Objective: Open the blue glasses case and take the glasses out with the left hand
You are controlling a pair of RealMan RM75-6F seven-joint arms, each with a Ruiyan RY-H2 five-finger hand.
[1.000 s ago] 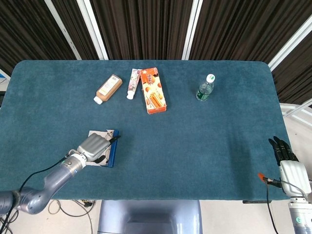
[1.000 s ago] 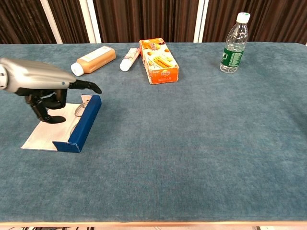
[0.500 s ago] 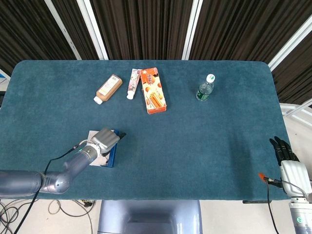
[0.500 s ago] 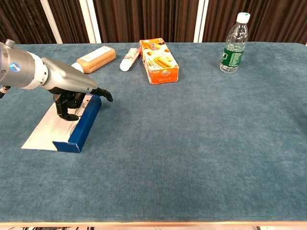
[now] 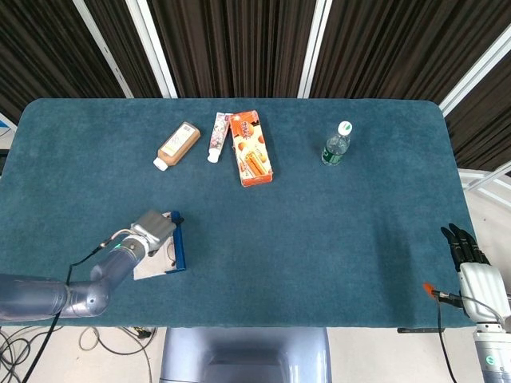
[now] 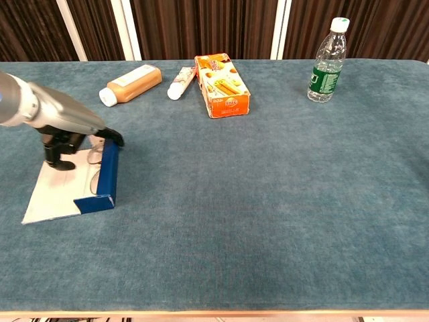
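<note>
Blue case (image 6: 106, 176) lies open at bench (image 6: 268, 201) left front edge, pale lining up. Risk: case is light; your downward push may skid or tip it off edge. Left hand (image 6: 64, 142) straddles case's blue wall at far end, fingertips beyond it, thumb over lining; glasses hold: cannot tell. Right hand (image 5: 465, 247) hangs off bench, fingers straight, holding nothing.

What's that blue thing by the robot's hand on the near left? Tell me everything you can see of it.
It is the blue glasses case, lying open on the teal table near the front left edge. A pale flat panel is spread on the cloth, and a dark blue wall stands upright along its right side. A thin wire shape, probably the glasses, lies inside by the wall. The left hand straddles the far end of that wall, thumb over the panel; its grip is unclear.
</note>
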